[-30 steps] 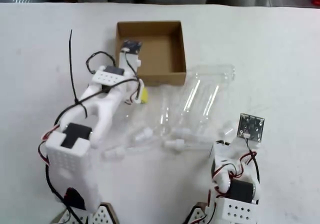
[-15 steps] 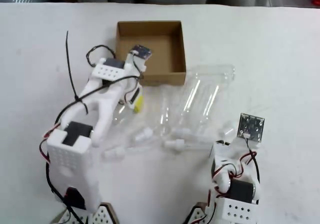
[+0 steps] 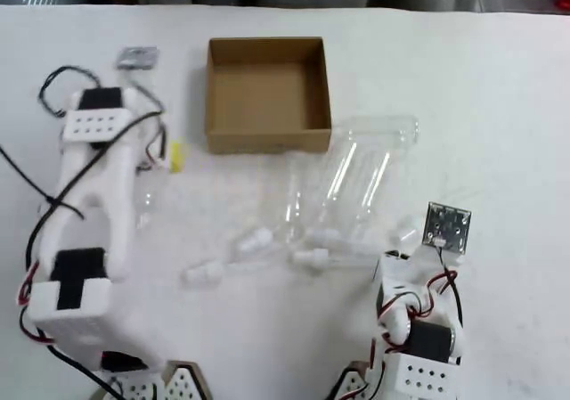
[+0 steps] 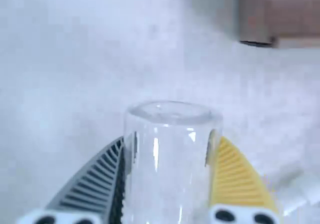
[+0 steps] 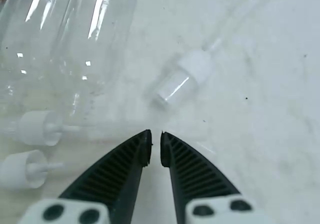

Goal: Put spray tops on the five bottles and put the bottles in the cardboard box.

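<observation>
Clear, glossy plastic forms the round bottle (image 4: 167, 149) clamped between the left jaws' ribbed grey and yellow pads (image 4: 235, 179), over the white bench (image 3: 499, 79) left of the open brown cardboard box (image 3: 267, 140). More clear bottles (image 3: 361, 164) lie on the bench beside white spray tops (image 5: 187, 77), near the right jaws, which sit almost together with nothing between them.
</observation>
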